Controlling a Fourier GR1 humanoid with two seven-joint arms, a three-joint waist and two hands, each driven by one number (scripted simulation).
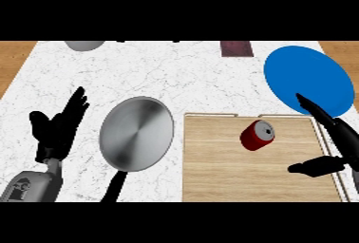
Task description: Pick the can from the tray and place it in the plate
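Marble counter (182,80), red can (257,135) on wooden tray (245,178), left hand (56,126) and right hand (342,136) with fingers spread

You had bright, even light over the marble counter (175,71); its source could not be told. The frying pan (136,133) carried a soft sheen, darker toward its lower left. The blue plate (308,85) read as flat colour, stretched tall near the edge. The left hand (60,126) and right hand (336,137) showed as near-black silhouettes.
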